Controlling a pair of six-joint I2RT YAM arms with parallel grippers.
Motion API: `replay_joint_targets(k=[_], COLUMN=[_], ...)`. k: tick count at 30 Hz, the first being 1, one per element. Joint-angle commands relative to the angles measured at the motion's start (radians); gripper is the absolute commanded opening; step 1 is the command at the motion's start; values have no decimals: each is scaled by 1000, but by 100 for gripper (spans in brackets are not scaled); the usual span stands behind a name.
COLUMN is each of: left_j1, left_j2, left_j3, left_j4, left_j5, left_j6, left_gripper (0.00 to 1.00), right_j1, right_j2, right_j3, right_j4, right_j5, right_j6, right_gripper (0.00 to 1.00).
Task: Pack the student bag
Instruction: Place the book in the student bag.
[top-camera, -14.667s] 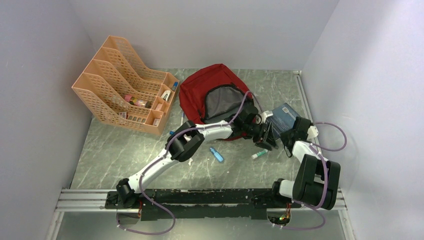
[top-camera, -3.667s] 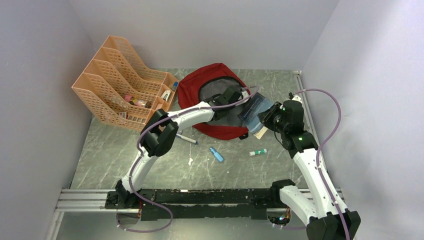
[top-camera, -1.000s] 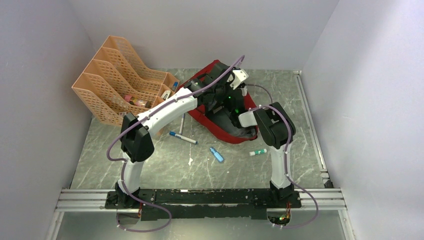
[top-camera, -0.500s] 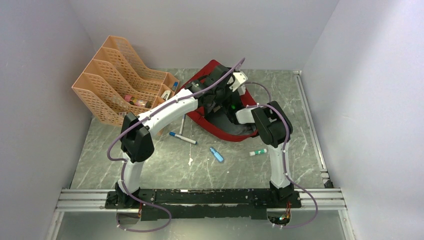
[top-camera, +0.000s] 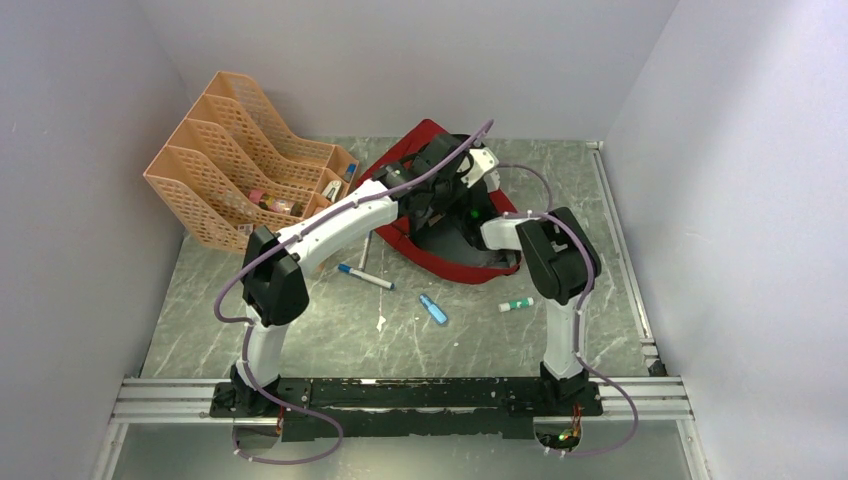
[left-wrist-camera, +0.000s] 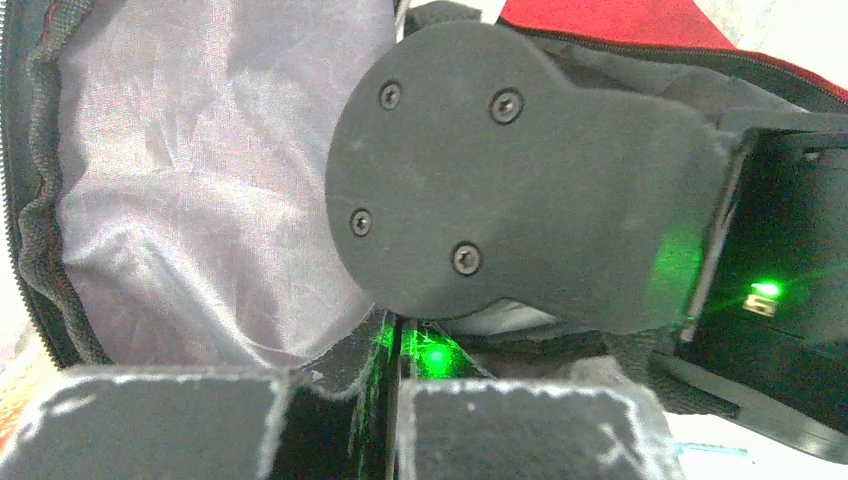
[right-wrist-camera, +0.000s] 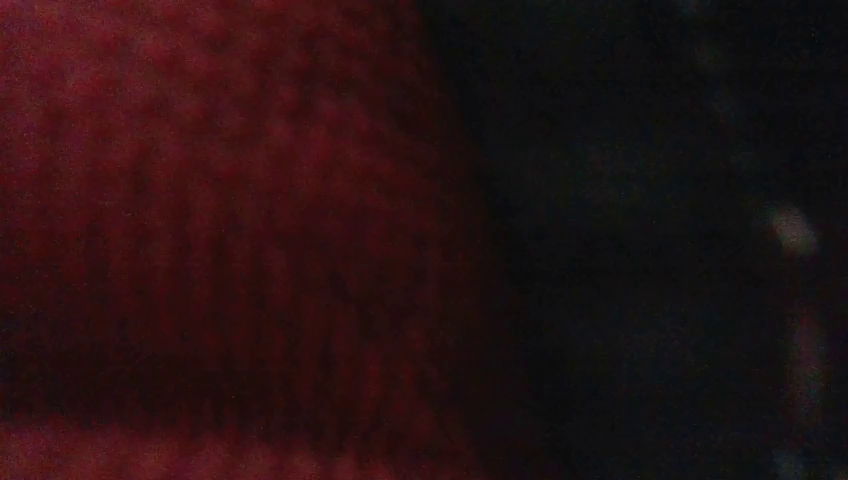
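Observation:
The student bag, dark red with grey lining, lies at the back middle of the table with both arms reaching into its mouth. My left gripper holds the bag's upper edge up. In the left wrist view its fingers are shut, with the black rim fabric pinched between them and the grey lining beyond. My right gripper is inside the bag. Only its black round housing shows, and its fingers are hidden. The right wrist view holds only dark red fabric and blackness.
An orange file organiser stands at the back left. In front of the bag lie a blue-capped marker, a small blue item, a green-and-white stick and a white scrap. Walls close in both sides.
The right arm's elbow has shifted slightly to the right while its gripper stays in the bag. The left gripper has closed on the bag's edge.

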Motion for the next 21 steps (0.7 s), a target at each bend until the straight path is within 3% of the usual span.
replay_joint_targets(k=[1, 13, 21], left_j1=[-17, -11, -10], left_j2=[-30, -18, -11], left_j3=[19, 15, 3], left_j4=[-14, -13, 1], left_j5=[1, -8, 37], left_j6=[-15, -12, -15], left_gripper=[5, 5, 5], right_j1=[-23, -43, -49], right_j2=[-95, -392, -653], right_j3=[-61, -289, -374], right_j4=[-29, -189, -440], right_j5=[21, 44, 164], right_j6=[-32, -85, -158], right_gripper=[75, 75, 75])
